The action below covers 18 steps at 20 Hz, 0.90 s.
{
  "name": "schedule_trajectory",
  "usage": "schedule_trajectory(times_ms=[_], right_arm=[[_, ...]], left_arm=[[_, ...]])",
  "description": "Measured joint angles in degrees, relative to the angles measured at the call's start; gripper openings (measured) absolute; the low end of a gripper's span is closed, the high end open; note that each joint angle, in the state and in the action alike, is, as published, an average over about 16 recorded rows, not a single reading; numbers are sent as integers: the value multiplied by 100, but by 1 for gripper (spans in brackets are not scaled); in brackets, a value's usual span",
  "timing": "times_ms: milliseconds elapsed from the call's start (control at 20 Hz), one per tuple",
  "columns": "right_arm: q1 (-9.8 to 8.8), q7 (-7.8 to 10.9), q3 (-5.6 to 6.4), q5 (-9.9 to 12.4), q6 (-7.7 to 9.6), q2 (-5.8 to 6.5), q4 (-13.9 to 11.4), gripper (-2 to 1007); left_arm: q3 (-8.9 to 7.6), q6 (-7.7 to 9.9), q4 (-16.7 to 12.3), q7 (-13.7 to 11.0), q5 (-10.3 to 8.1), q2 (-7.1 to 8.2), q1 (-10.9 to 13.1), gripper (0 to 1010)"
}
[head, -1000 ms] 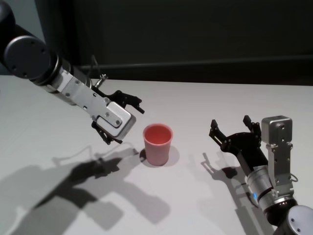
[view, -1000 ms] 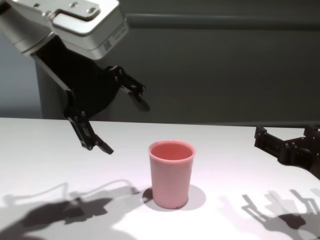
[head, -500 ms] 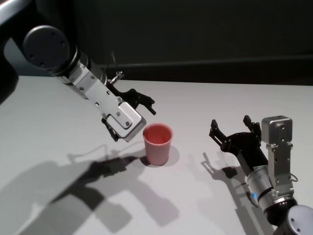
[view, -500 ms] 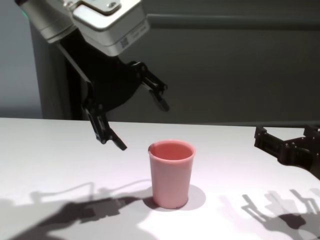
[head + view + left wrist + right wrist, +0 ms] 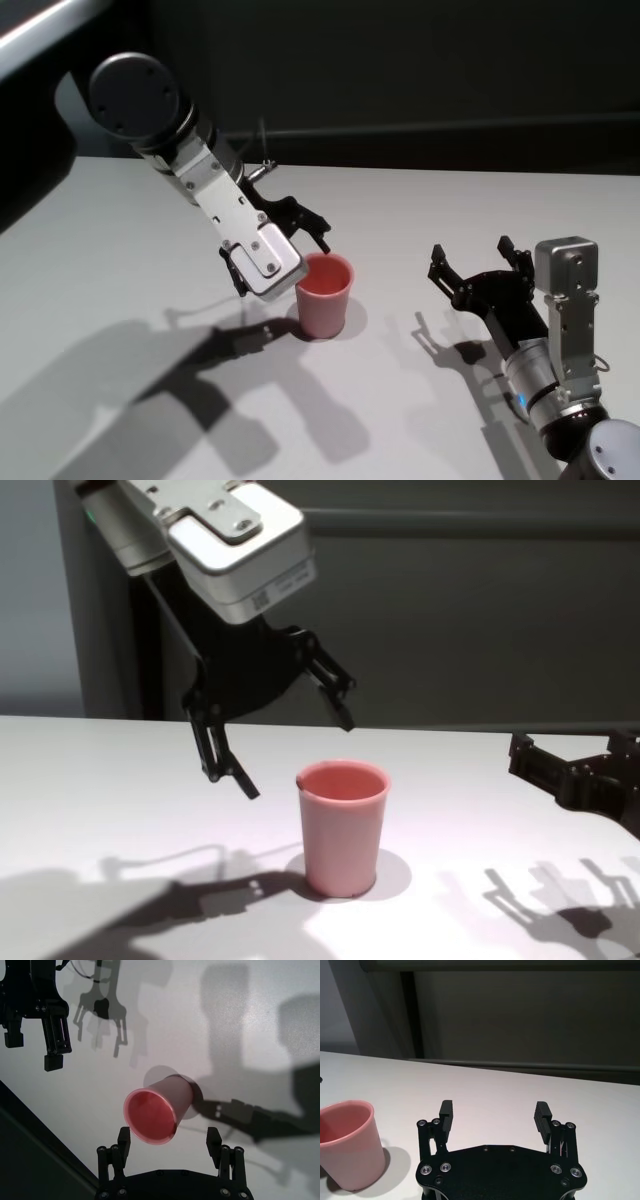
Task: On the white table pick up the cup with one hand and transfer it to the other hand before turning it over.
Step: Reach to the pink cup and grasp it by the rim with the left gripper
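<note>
The pink cup (image 5: 323, 296) (image 5: 343, 830) stands upright, mouth up, on the white table (image 5: 110, 250). My left gripper (image 5: 283, 262) (image 5: 298, 755) hangs open and tilted downward just left of the cup, its fingertips near rim height, one on the far side and one on the near side. It touches nothing. In the left wrist view the cup (image 5: 157, 1110) lies just ahead of the open left gripper (image 5: 169, 1135). My right gripper (image 5: 471, 252) (image 5: 494, 1108) stays open low over the table on the right, well apart from the cup (image 5: 347, 1145).
A dark grey wall panel (image 5: 420, 80) runs along the table's far edge. Arm shadows fall across the tabletop left of the cup. The right gripper (image 5: 35, 1040) also shows far off in the left wrist view.
The left arm has swung rightward and down, bringing its open gripper from well left of the cup to right beside its rim. Cup and right arm have not moved.
</note>
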Motion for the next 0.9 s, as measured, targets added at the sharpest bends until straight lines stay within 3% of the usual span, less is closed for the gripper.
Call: schedule_trajectory(times_ms=[900], right_arm=[[0,0,0,0,0,0,0,1000]], left_arm=[[505,-580,936,-137,-33,-524,-377,1001]])
